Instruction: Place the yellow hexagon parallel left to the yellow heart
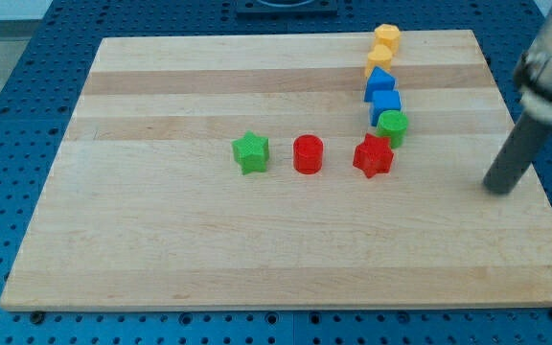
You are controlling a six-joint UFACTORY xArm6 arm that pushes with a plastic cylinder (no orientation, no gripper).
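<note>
The yellow hexagon (386, 36) sits near the board's top edge, right of centre. The yellow heart (378, 62) lies just below it and slightly to the left, touching or nearly touching it. My tip (497, 190) rests on the board near its right edge, well to the right of and below both yellow blocks, touching no block.
Below the heart, a column runs downward: a blue block (379, 82), a second blue block (385, 103), a green round block (392, 125) and a red star (373, 156). A red cylinder (308, 153) and a green star (251, 151) sit mid-board. The wooden board (161, 249) lies on a blue perforated table.
</note>
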